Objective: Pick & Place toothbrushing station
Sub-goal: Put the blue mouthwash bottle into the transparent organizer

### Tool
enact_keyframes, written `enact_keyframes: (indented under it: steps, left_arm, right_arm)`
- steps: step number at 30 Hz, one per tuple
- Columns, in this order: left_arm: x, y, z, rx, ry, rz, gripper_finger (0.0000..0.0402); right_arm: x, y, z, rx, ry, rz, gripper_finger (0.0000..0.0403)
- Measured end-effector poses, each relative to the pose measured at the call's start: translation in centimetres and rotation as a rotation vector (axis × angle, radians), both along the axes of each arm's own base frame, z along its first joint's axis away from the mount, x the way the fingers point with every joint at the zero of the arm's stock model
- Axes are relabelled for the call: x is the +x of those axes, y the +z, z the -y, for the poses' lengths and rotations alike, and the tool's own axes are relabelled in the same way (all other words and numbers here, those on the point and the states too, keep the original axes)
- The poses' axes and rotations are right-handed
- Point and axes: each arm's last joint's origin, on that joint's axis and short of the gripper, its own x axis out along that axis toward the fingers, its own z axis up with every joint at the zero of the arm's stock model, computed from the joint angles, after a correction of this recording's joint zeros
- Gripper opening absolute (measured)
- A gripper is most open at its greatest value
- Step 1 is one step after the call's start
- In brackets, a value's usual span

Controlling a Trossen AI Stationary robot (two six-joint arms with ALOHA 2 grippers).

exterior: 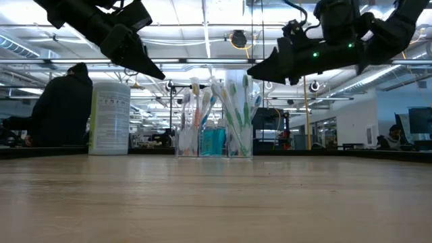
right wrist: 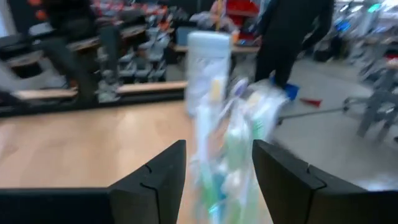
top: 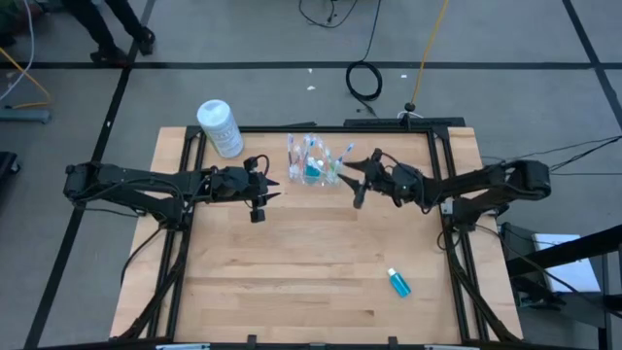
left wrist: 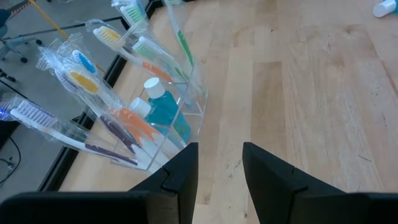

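The toothbrushing station point(top: 313, 160) is a clear plastic holder with several wrapped toothbrushes and a blue bottle. It stands upright on its base near the table's far edge, and shows in the low view point(exterior: 214, 118) and the left wrist view point(left wrist: 140, 109). My left gripper point(top: 275, 192) is open in the air, to the station's left point(left wrist: 219, 163). My right gripper point(top: 352, 177) is open in the air, close to the station's right side, and the station shows blurred between and beyond its fingers point(right wrist: 217, 163). Neither gripper touches it.
A white cylindrical canister point(top: 221, 127) stands at the table's far left. A small blue tube point(top: 398, 282) lies toward the near right. The table's far rail point(top: 330, 130) runs just behind the station. Bare wood point(top: 311, 262) lies in the middle. People show beyond the table point(exterior: 64, 104).
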Motion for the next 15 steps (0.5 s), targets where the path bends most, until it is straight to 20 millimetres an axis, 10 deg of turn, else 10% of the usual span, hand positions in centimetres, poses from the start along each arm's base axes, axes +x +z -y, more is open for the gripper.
enact_keyframes:
  steps: [15]
  left_arm:
    - [0.3, 0.4, 0.0, 0.002, 0.0, 0.052, 0.0131]
  right_arm:
    - [-1.5, -0.2, -8.1, 0.301, 0.267, -0.144, 0.0172]
